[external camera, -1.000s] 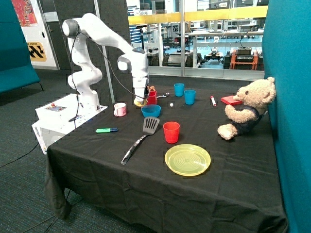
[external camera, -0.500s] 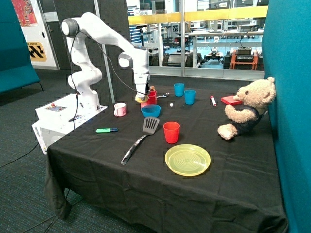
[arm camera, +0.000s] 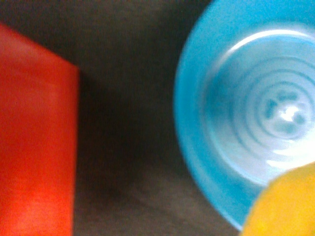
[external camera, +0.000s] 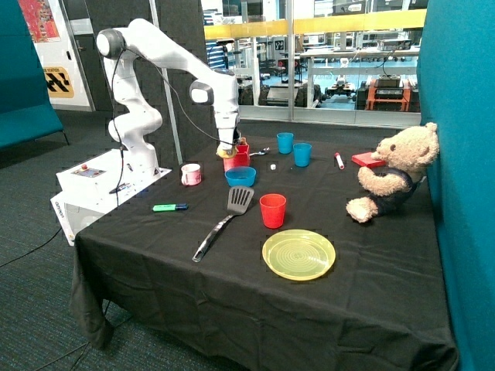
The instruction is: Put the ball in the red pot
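Observation:
My gripper (external camera: 227, 147) is shut on the pale yellow ball (external camera: 225, 154) and holds it above the table, right beside the small red pot (external camera: 237, 159), on the side toward the pink-and-white mug. In the wrist view the ball (arm camera: 280, 206) fills one corner, with the blue bowl (arm camera: 246, 98) below it and the red pot's side (arm camera: 34, 137) across a strip of black cloth. The gripper's fingers are hidden in the wrist view.
The blue bowl (external camera: 240, 176) sits just in front of the pot, the pink-and-white mug (external camera: 191, 174) to its side. A spatula (external camera: 224, 220), green marker (external camera: 169, 207), red cup (external camera: 272, 210), yellow plate (external camera: 298, 254), two blue cups (external camera: 294, 148), a flat red block (external camera: 366, 160) and a teddy bear (external camera: 394, 171) are spread over the table.
The gripper has risen with the ball and moved toward the red pot, away from the mug.

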Motion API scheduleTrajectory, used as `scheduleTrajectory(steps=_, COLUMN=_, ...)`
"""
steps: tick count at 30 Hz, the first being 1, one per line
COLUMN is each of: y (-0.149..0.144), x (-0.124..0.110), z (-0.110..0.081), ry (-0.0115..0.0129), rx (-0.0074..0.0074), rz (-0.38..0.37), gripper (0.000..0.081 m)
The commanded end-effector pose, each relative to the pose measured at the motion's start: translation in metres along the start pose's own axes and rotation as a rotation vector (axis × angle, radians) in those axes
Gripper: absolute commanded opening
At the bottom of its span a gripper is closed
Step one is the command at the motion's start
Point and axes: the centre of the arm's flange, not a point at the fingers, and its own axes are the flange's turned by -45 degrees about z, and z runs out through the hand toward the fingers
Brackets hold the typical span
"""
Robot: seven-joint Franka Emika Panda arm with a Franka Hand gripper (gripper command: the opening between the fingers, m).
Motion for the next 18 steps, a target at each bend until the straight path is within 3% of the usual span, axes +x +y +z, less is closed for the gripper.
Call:
scheduleTrajectory(steps=1, y=-0.038, x=0.007, z=-0.004, ry=0.0014, rx=0.0014, rz=-0.058, gripper=0.0)
scheduleTrajectory(steps=18, y=-0.069, x=0.01, z=-0.005, ry=0.0015, rx=0.0014, rz=-0.114, gripper=0.0)
